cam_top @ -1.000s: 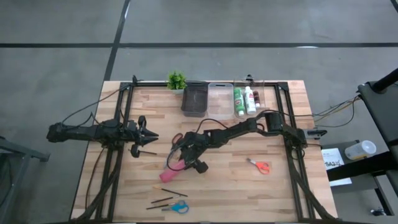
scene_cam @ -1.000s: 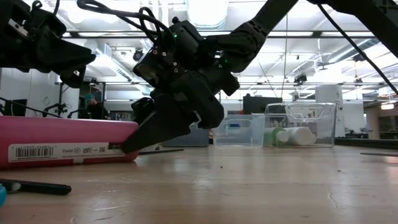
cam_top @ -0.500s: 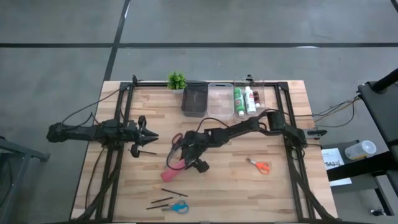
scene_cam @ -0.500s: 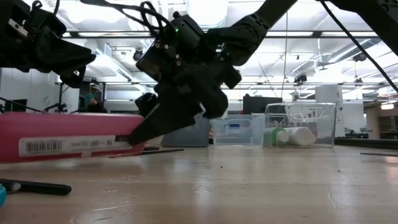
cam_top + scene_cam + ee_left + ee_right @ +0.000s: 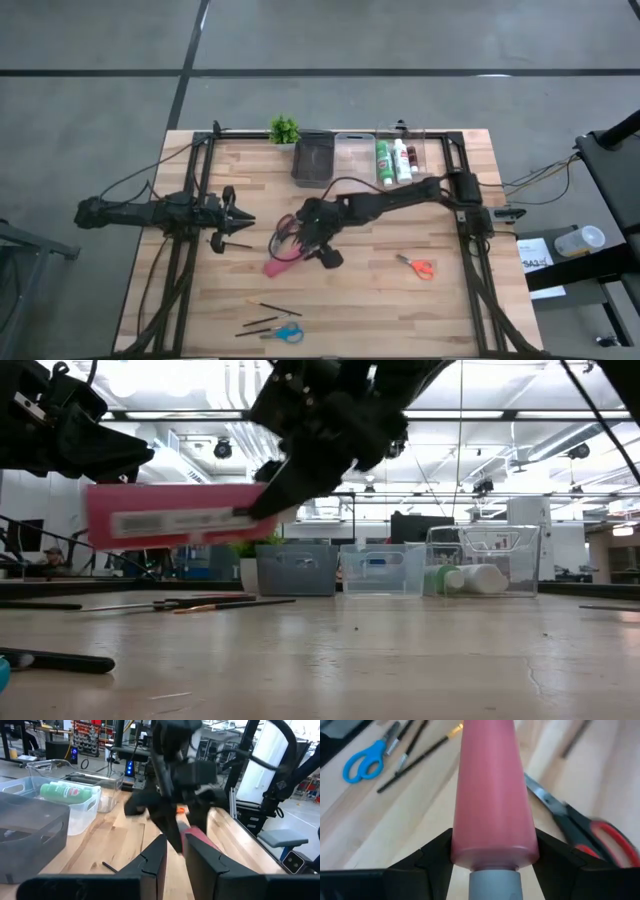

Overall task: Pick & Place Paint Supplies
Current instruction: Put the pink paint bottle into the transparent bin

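Observation:
My right gripper (image 5: 300,240) is at mid-table, shut on a pinkish-red paint tube (image 5: 278,262), which is raised above the table in the low view (image 5: 170,515). Red-handled scissors (image 5: 285,225) lie on the table just beside it and also show in the right wrist view (image 5: 590,830). My left gripper (image 5: 245,222) waits at the table's left, slightly open and empty, with a thin dark brush (image 5: 235,243) lying by it. Blue scissors (image 5: 287,333) and several brushes (image 5: 268,315) lie near the front edge. Orange scissors (image 5: 420,267) lie to the right. My right gripper pinches the tube's shoulder, just ahead of the grey cap (image 5: 492,882), between its two fingers (image 5: 435,857). The fingers come from the table's right and far side. The tube runs on past the fingertips, cap end toward the wrist. It is lifted clear and about level (image 5: 170,515).
At the far edge stand a dark grey bin (image 5: 312,160), a clear bin (image 5: 353,158) and a clear bin (image 5: 425,152) with green and white tubes (image 5: 392,160). A small potted plant (image 5: 284,130) stands left of them. Black frame rails (image 5: 190,200) run along both sides.
My right gripper has risen and drawn back a little toward the far edge with the pinkish-red tube. The tube lay on the table a second ago, then tipped up at the held end, and now hangs level, clear of the table.

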Robot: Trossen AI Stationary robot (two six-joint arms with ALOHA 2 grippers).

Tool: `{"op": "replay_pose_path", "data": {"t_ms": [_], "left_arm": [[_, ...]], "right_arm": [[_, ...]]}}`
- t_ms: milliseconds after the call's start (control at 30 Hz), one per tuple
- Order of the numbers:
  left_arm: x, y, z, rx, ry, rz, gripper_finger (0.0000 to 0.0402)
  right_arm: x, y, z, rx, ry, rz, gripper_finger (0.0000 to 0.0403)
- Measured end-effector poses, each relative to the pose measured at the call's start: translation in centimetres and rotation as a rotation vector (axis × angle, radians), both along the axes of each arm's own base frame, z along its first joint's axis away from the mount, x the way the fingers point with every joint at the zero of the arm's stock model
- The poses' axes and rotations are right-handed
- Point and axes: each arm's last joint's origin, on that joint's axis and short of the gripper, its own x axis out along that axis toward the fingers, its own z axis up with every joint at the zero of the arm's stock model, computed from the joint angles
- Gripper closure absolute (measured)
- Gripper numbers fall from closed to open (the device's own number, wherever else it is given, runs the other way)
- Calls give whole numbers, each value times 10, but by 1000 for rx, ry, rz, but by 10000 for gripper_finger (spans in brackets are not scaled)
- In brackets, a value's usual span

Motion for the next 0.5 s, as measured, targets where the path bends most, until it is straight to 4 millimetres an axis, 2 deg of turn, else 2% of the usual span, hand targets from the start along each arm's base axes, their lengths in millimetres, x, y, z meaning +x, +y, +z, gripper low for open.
{"op": "replay_pose_path", "data": {"t_ms": [233, 500], "left_arm": [[0, 0, 0, 0, 2, 0, 324], [0, 0, 0, 0, 3, 0, 324]], "right_arm": [[-35, -12, 34, -46, -3, -62, 186], [-99, -26, 60, -99, -38, -297, 186]]}}
